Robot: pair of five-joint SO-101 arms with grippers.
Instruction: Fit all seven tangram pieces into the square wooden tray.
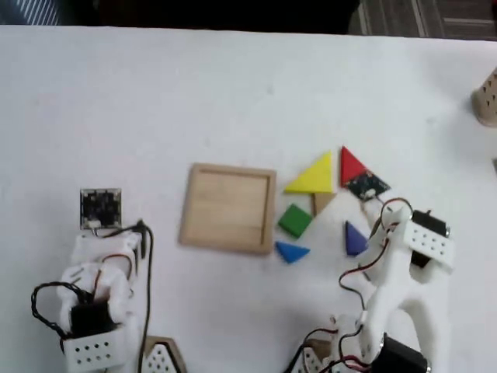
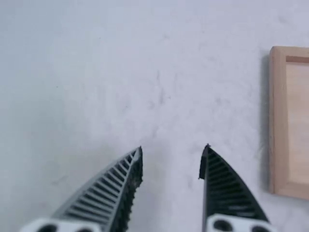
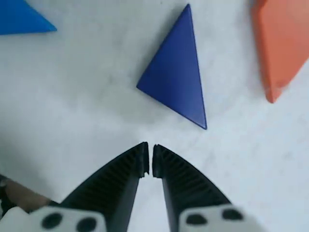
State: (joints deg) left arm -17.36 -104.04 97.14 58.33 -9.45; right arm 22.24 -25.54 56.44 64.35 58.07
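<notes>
We are keeping our right gripper (image 3: 150, 147) closed, fingertips nearly together on nothing, just short of the dark blue triangle (image 3: 177, 72), which is lying well to the right of the tray (image 1: 227, 207); our left gripper (image 2: 173, 147) is hovering with its fingers spread apart over the table (image 2: 96, 72), just left of the tray; the green square (image 1: 295, 220), light blue triangle (image 1: 291, 251), yellow triangle (image 1: 313, 176) and red triangle (image 1: 351, 164) are all lying outside the tray, off its right edge.

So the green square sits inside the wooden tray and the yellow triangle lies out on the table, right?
No. The high view shows the green square on the table beside the wooden tray, not in it. The yellow triangle does lie on the table.
</notes>
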